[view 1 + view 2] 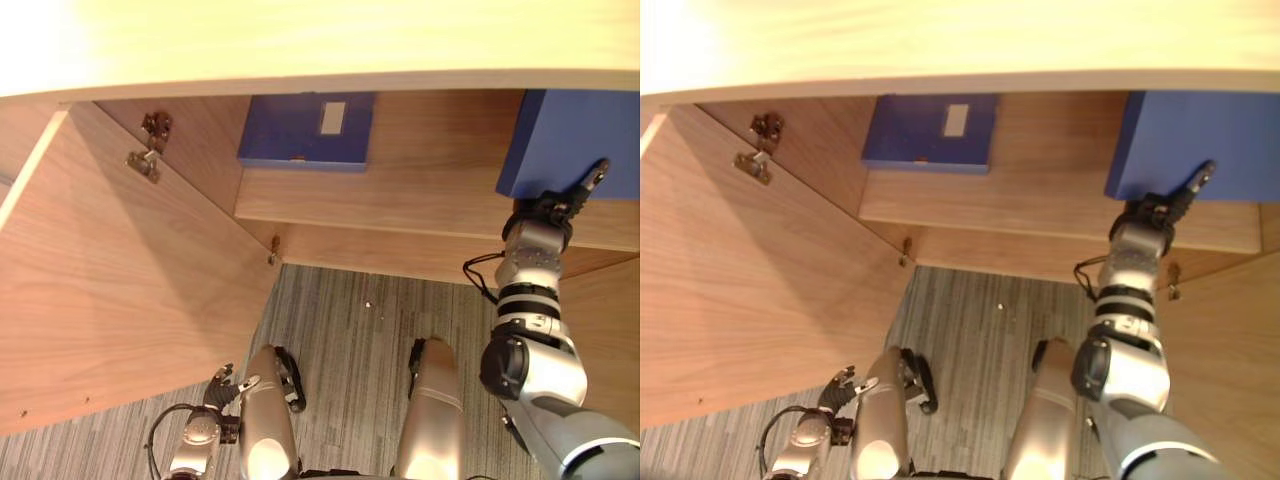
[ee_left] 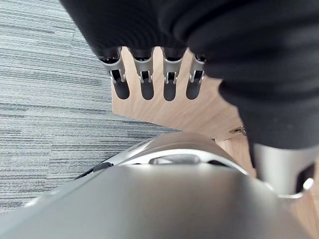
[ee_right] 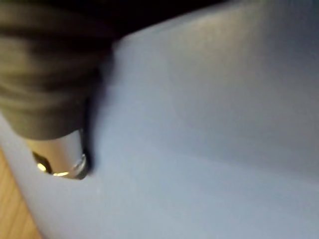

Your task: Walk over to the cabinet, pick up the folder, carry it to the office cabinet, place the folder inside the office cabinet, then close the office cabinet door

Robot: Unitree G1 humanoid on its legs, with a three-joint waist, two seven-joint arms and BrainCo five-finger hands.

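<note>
While the blue folder (image 1: 585,140) is being laid flat on the cabinet shelf (image 1: 420,190), right of a second blue folder (image 1: 305,130), the right hand (image 1: 545,215) is being pressed to its lower edge, likely steadying it; whether it is clamped cannot be told. The left hand (image 1: 225,385) is hanging low with fingers (image 2: 142,84) straight, and the cabinet door (image 1: 120,300) is standing open for closing afterwards

The cabinet (image 1: 430,190) is wood-grain board, matt and smooth. The open door (image 1: 120,300) at the left of the frame has the same finish, and its small metal hinges (image 1: 150,150) have a dull shine. The folder (image 1: 585,140) at upper right is blue, smooth and matt, like card or plastic. The second folder (image 1: 300,130) at upper centre matches it and carries a pale paper label (image 1: 333,117). The floor (image 1: 350,330) is grey striped carpet, rough-woven. The left hand (image 2: 144,79) has glossy silver metal fingers with dark matt tips.
</note>
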